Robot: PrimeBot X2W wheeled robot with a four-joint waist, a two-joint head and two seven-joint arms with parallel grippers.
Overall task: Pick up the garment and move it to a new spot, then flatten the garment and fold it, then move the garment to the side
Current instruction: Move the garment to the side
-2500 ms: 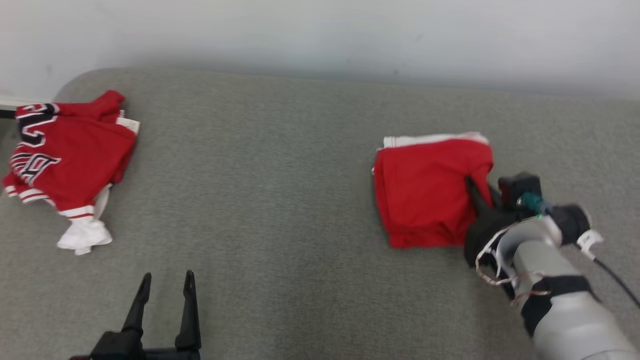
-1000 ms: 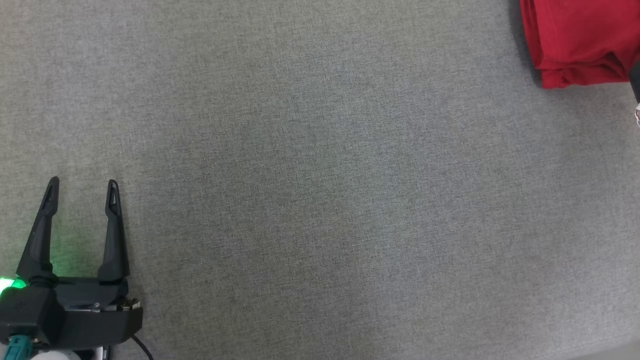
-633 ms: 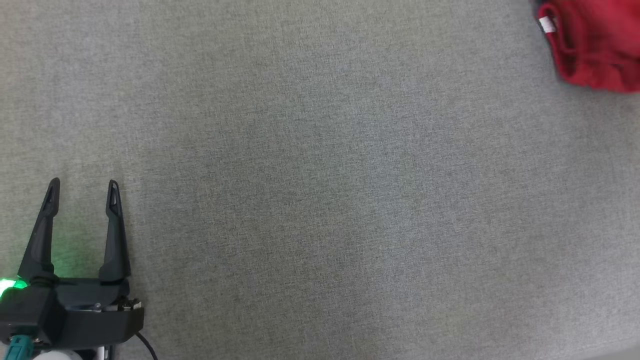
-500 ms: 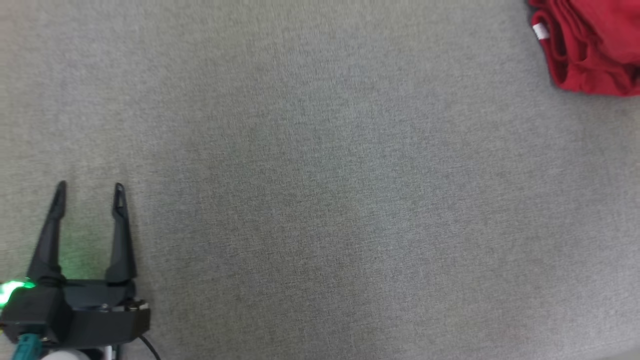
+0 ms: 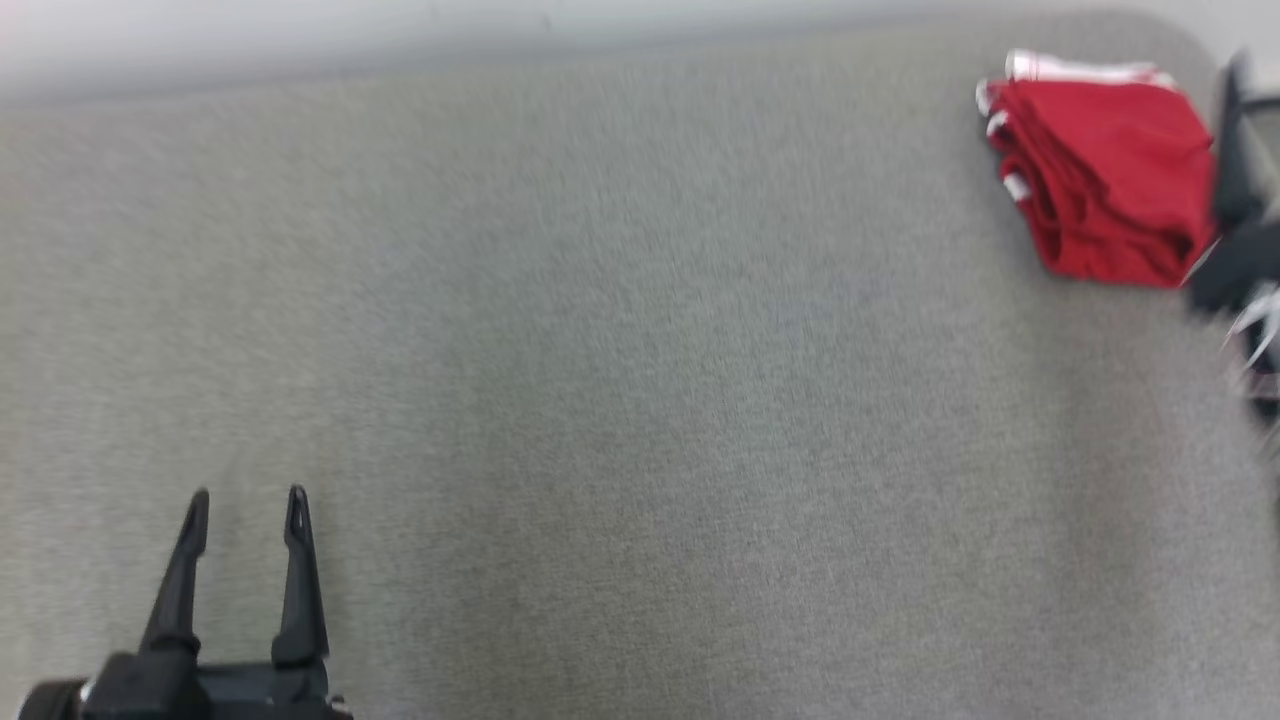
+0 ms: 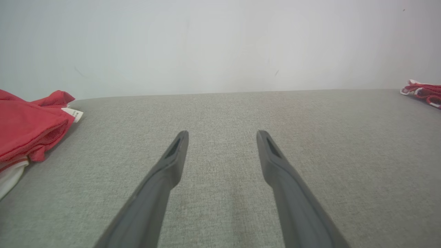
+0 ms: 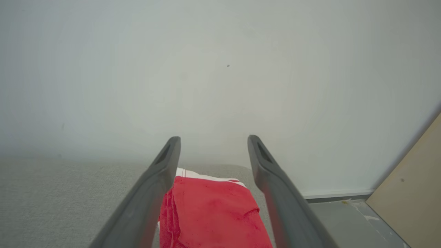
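Note:
The garment (image 5: 1100,180), red with white trim, lies folded near the far right corner of the grey surface (image 5: 640,400). My right gripper (image 7: 213,139) stands open at its right edge, holding nothing. The red cloth (image 7: 210,213) shows low down between its fingers. In the head view one of its dark fingers (image 5: 1232,160) stands blurred by the garment's right edge. My left gripper (image 5: 247,497) is open and empty at the near left, fingers lying low over bare surface (image 6: 223,134). The folded garment (image 6: 423,93) sits far off to its right.
A second red garment (image 6: 27,131) with white parts lies heaped at the left of the surface. A pale wall (image 5: 300,30) runs along the far edge. Beyond the right end there is a grey floor (image 7: 344,213) and a wooden panel (image 7: 413,179).
The head camera has tilted up, so the whole picture shifted down and the far edge came into view. The right gripper has opened and let go of the garment.

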